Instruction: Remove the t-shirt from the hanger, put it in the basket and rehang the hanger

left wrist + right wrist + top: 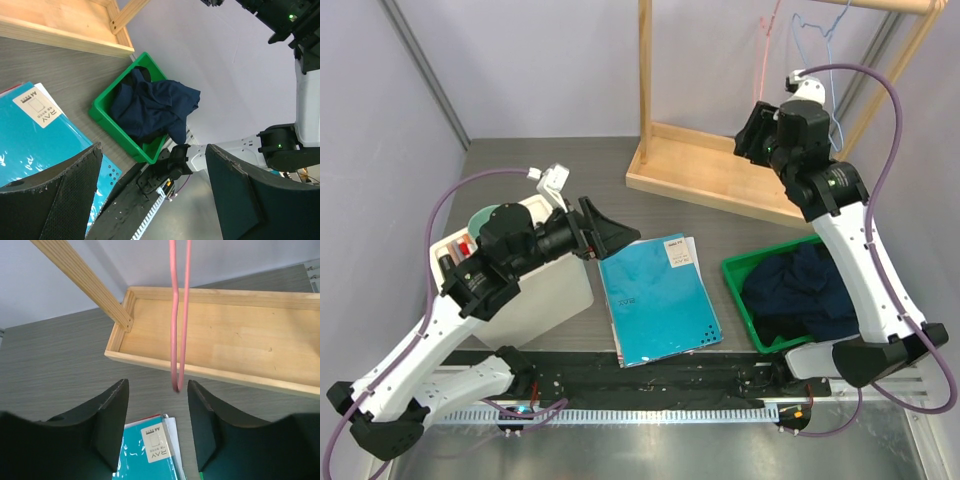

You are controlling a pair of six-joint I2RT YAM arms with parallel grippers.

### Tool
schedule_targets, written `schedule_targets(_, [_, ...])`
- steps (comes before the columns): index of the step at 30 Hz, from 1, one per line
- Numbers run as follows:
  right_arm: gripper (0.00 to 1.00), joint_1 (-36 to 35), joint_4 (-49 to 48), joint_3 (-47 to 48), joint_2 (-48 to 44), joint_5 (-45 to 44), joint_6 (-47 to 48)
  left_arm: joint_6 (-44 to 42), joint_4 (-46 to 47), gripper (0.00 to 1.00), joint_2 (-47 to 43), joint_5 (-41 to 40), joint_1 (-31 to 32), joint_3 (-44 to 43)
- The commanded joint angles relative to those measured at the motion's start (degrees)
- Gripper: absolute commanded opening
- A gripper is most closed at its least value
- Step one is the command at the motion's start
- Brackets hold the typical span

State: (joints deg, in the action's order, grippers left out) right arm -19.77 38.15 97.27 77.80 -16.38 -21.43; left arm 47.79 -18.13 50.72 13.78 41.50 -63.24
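At 4 o'clock on the tabletop, t-shirt [800, 295] sits crumpled in the green bin [735, 280], off the hanger [179, 315], so task looks done. Bare pink hanger hangs from the wooden rack [700, 178] at 1 o'clock, long axis vertical, lower end pointing down between the right claw [157, 385] jaws. That claw is unclenched, gripping nothing, probably free to back off. Left claw [152, 150] wide apart, empty, held high near mid-table, out of the way. Shirt heap has no clear heading; runs roughly along the bin, 12-to-6.

Pale lavender walls [540, 60] on three sides; grey wood-grain table [590, 165]; even diffuse light, soft shadows.
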Motion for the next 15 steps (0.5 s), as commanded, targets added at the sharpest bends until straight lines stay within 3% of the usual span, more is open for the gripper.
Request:
schedule_targets(1, [0.62, 0.0, 4.2, -0.2, -6.8, 3.2, -0.4, 1.2, 4.2, 0.83, 0.0, 2.4, -0.1, 0.9])
schedule_targets(2, [0.72, 0.0, 4.8, -1.2, -7.8, 4.9, -0.5, 1.3, 4.9, 0.83, 0.3, 2.7, -0.1, 1.2])
schedule_targets(6, [0.9, 0.0, 8.1, -8.7, -16.2, 11.6, -2.8, 2.7, 6.8, 0.83, 0.4, 4.1, -0.1, 2.8])
schedule_targets(8, [0.94, 0.0, 9.1, -11.8, -19.1, 15.7, -3.2, 3.2, 7.7, 0.83, 0.3, 5.3, 0.0, 4.1])
schedule_targets(10, [0.96, 0.0, 8.8, -17.3, -22.9, 26.1, -4.6, 3.6, 9.8, 0.83, -0.2, 6.7, -0.1, 5.9])
schedule_targets(15, [0.98, 0.0, -2.8, -37.4, -30.7, 42.4, -13.2, 4.5, 14.3, 0.83, -3.2, 11.2, 0.1, 12.4])
